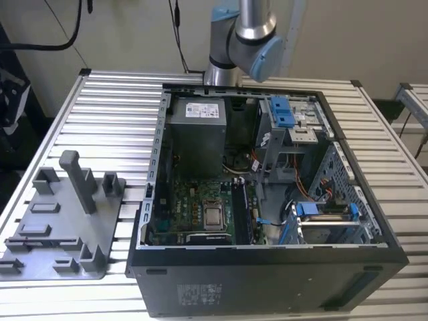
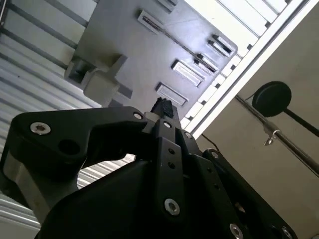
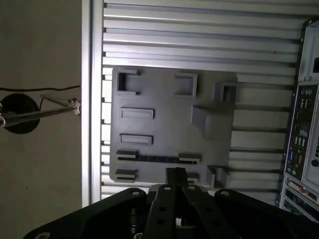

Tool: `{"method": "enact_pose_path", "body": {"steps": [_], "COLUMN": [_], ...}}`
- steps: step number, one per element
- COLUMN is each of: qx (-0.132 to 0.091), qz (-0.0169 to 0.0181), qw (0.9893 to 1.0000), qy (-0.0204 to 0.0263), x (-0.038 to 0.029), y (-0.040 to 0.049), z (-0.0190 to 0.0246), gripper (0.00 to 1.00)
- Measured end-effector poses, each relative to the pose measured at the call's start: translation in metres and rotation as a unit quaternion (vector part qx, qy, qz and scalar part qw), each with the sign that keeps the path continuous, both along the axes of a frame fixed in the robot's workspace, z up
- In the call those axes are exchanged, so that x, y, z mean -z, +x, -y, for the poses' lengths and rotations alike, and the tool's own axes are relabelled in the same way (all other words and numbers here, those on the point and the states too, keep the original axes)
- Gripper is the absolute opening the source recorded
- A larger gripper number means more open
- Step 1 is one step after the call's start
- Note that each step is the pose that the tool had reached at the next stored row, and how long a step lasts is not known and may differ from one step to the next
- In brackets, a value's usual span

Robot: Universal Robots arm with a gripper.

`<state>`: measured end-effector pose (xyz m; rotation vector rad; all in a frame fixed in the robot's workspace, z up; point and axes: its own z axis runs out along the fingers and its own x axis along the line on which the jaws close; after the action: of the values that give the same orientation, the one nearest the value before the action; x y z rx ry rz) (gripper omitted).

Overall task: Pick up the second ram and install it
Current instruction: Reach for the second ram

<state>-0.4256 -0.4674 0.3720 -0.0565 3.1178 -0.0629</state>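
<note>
You are looking at a slatted tabletop [image 1: 114,100] carrying an open computer case [image 1: 267,281] and, by the edge at the exterior view's left, a grey fixture tray [image 1: 63,231]. The tool [image 3: 175,174] is hanging high over that tray, fingers pressed together on nothing. The second ram [image 3: 158,159] seems to be standing on edge between two tray holders. It is probably light, stiff and fragile, so you are best gripping its flat faces near the middle.
</note>
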Motion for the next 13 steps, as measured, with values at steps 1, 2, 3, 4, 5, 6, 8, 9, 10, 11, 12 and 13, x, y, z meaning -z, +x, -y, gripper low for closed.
{"method": "enact_pose_path", "body": {"steps": [1,2,3,4,5,6,8,9,10,11,12,13], "qx": [0.0,0.0,0.0,0.0,0.0,0.0,0.0,0.0,0.0,0.0,0.0,0.0], "qz": [0.0,0.0,0.0,0.0,0.0,0.0,-0.0001,-0.0001,0.0,-0.0001,-0.0001,-0.0002], "qw": [1.0,1.0,1.0,1.0,1.0,1.0,1.0,1.0,1.0,1.0,1.0,1.0], "qy": [0.0,0.0,0.0,0.0,0.0,0.0,-0.0001,-0.0003,-0.0003,-0.0003,-0.0004,-0.0003], "x": [0.0002,0.0004,0.0007,0.0009,0.0011,0.0013,0.0014,0.0014,0.0015,0.0015,0.0015,0.0015], "y": [0.0,-0.0001,-0.0001,-0.0001,-0.0003,-0.0005,-0.0009,-0.001,-0.001,-0.001,-0.001,-0.001], "z": [0.0033,0.0061,0.0088,0.011,0.0129,0.0145,0.0165,0.0166,0.0167,0.0167,0.0167,0.0168], "gripper": [0.11,0.11,0.11,0.11,0.11,0.11,0.11,0.11,0.11,0.11,0.11,0.11]}}
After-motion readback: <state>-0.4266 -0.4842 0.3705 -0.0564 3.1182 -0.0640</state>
